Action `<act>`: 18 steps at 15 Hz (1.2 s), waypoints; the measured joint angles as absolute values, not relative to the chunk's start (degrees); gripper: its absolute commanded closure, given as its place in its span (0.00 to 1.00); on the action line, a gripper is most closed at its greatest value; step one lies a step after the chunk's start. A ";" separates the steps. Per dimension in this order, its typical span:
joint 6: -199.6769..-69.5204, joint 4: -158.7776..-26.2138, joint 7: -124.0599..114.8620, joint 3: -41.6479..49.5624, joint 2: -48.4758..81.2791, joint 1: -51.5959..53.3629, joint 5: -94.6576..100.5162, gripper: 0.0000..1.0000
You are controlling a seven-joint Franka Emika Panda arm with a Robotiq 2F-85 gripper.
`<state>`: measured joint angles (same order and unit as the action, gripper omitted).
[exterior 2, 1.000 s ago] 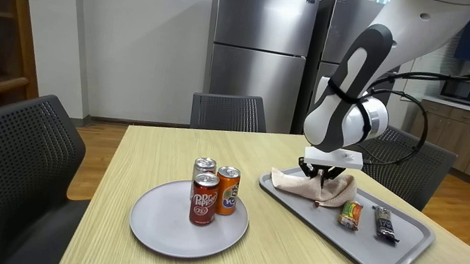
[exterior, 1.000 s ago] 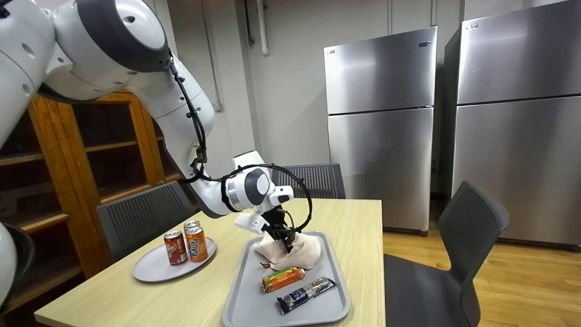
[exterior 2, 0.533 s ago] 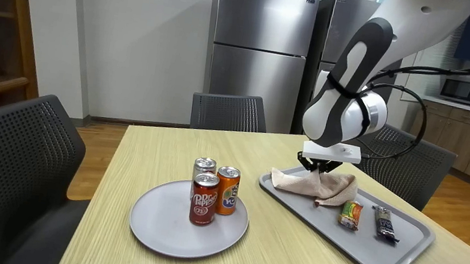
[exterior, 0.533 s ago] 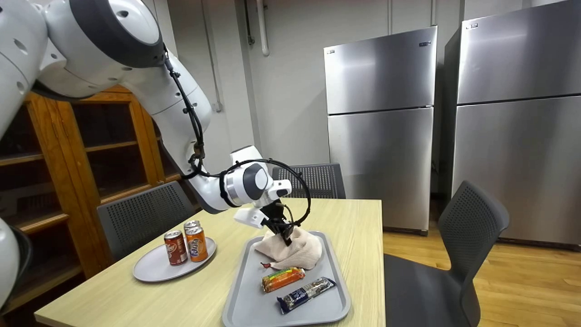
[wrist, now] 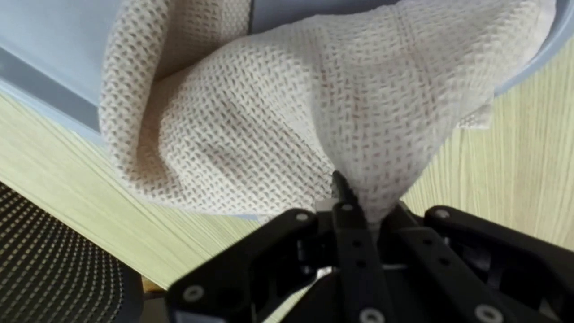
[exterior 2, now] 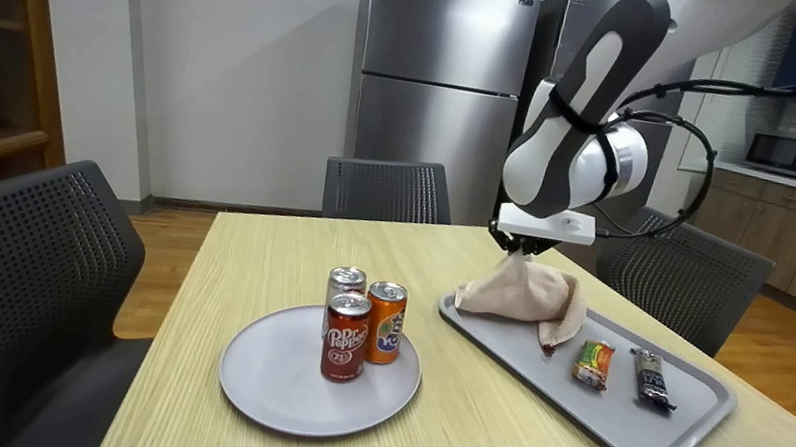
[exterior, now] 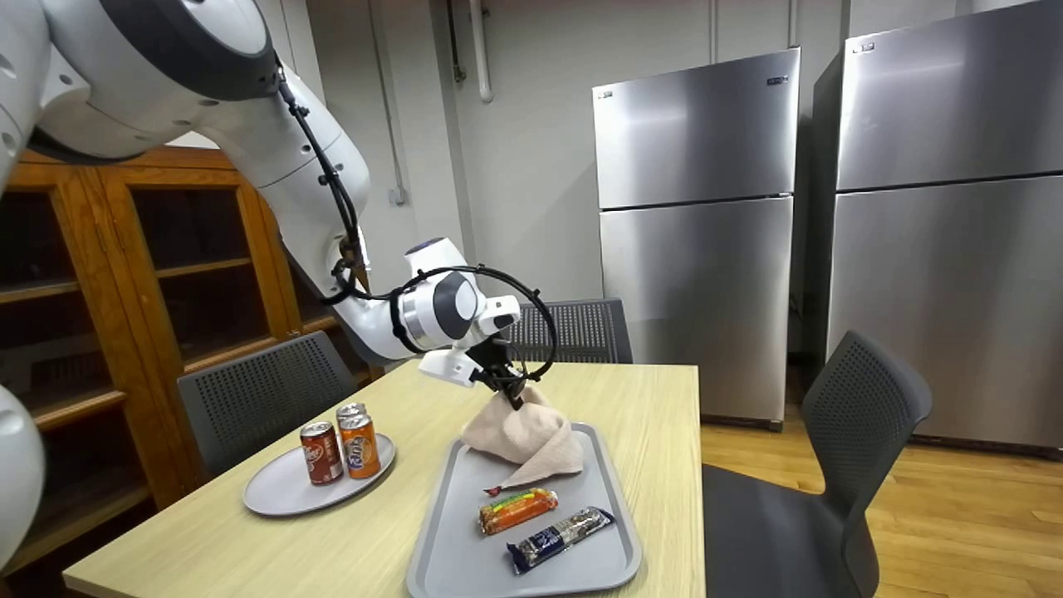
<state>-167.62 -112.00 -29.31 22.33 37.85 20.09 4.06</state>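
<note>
Wrist view: tool [wrist: 371, 201] pinches cloth [wrist: 251, 134] overlapping tray edge [wrist: 49, 96]

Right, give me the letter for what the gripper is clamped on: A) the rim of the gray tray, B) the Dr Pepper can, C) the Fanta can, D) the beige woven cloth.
D: the wrist view shows the gripper shut on a bunched fold of the beige woven cloth, which rises to a peak at the gripper in both exterior views.
</note>
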 measured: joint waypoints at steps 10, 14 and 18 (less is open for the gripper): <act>-170.51 -108.05 -29.31 22.41 36.20 23.46 4.07 0.99; -170.68 -105.54 -29.31 22.43 36.13 25.02 4.07 0.99; -170.80 -103.05 -29.31 22.61 36.11 26.66 4.09 0.99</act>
